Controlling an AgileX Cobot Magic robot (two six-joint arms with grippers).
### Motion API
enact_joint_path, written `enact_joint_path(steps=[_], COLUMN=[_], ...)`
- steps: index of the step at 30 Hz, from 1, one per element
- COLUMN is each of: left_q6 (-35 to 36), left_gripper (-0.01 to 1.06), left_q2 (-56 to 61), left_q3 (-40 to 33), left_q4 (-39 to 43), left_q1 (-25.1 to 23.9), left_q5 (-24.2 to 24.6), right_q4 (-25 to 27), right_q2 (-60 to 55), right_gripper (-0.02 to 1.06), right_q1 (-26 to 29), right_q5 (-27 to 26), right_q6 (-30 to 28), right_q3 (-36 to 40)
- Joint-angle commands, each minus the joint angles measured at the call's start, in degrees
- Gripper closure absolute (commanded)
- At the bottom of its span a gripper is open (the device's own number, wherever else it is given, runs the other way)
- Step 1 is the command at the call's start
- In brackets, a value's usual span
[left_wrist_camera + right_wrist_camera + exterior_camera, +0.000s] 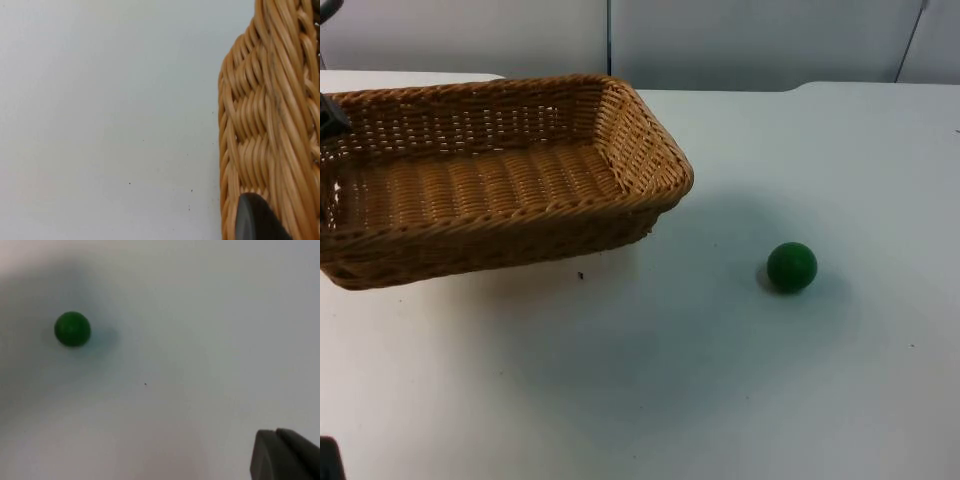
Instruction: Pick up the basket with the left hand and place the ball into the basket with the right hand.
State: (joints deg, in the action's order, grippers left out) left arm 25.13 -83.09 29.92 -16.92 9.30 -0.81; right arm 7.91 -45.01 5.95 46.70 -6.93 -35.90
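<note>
White table (670, 380); left jaws on basket (500, 170)

Honey-tan wicker basket (490, 185), woven in tight horizontal rows along floor and walls, with a thicker braided rim; up close in the left wrist view, same golden-brown strands (265, 125) running in ribbed bands, slightly darker in the grooves. Solid green ball (791, 267), plain, no markings, also plain green from the right wrist (72, 329). White bench (720, 380), just a few tiny dark specks. Pale grey partition wall (750, 40) behind. Black fingertip (257, 220) against the weave.
</note>
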Motion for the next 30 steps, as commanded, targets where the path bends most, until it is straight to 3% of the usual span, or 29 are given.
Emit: enact_joint_path(steps=[1,4,5,9,10,15,16,18,21,30], left_q6=[0.8,0.8,0.8,0.8,0.8,0.8,0.8,0.8,0.8,0.8], left_gripper=[1.05,1.05,1.05,1.05,1.05,1.05,1.05,1.05,1.05,1.05], left_q2=[0.8,0.8,0.8,0.8,0.8,0.8,0.8,0.8,0.8,0.8], left_q3=[-0.1,-0.1,-0.1,-0.1,-0.1,-0.1,-0.1,-0.1,-0.1,-0.1], left_q4=[-0.8,-0.8,-0.8,-0.8,-0.8,-0.8,-0.8,-0.8,-0.8,-0.8], left_q1=[-0.2,-0.2,-0.2,-0.2,-0.2,-0.2,-0.2,-0.2,-0.2,-0.2], left_q5=[-2.2,-2.2,-2.2,-2.2,-2.2,-2.2,-2.2,-2.2,-2.2,-2.2], right_q4=[-0.9,-7.1,-7.1,-15.0,-15.0,-16.1,-16.1,-15.9,-13.9,-13.0], right_q2=[-5.6,-17.2,-17.2,-34.9,-34.9,-49.0,-49.0,-52.3,-56.0,-63.5], right_gripper=[1.05,1.02,1.02,0.74,0.74,0.30,0.30,0.23,0.24,0.24], right_q1=[-0.7,-8.2,-8.2,-19.0,-19.0,-25.1,-25.1,-26.3,-27.1,-27.1], right_q5=[-3.7,-6.1,-6.1,-8.5,-8.5,-11.7,-11.7,-16.3,-23.7,-33.6], right_q6=[1.7,6.0,6.0,14.1,14.1,15.6,15.6,16.0,16.0,16.0], right_q3=[-1.6,-5.1,-5.1,-12.8,-12.8,-19.7,-19.7,-20.2,-20.2,-20.2])
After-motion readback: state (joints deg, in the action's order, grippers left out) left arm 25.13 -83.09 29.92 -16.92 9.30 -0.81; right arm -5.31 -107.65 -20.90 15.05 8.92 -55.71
